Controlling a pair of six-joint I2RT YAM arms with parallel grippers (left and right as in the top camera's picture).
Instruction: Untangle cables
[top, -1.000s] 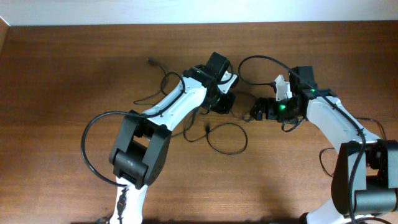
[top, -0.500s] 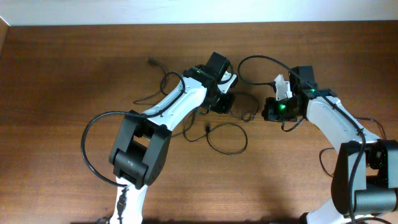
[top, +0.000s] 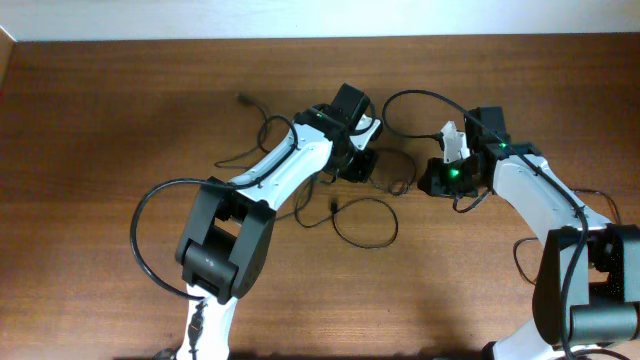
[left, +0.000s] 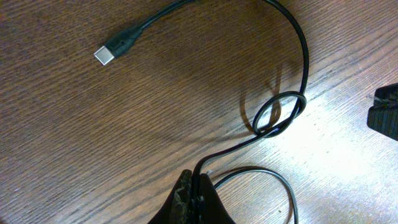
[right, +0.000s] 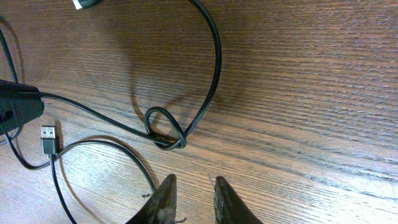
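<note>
Wooden table (top: 100, 120) carries everything. Left gripper (left: 194, 198) is clamped on one of the cables (right: 216, 56). Right gripper (right: 191, 198), fingers slightly apart and empty, hovers near their small knot (right: 177, 142) at mid-table; loose loops spread left.

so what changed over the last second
The right gripper closed near the small knotted loop in the thin black cable, and is opening again, holding nothing. The left gripper stayed put, shut on that cable; the loop and the other cables on the wooden table lie as before.
</note>
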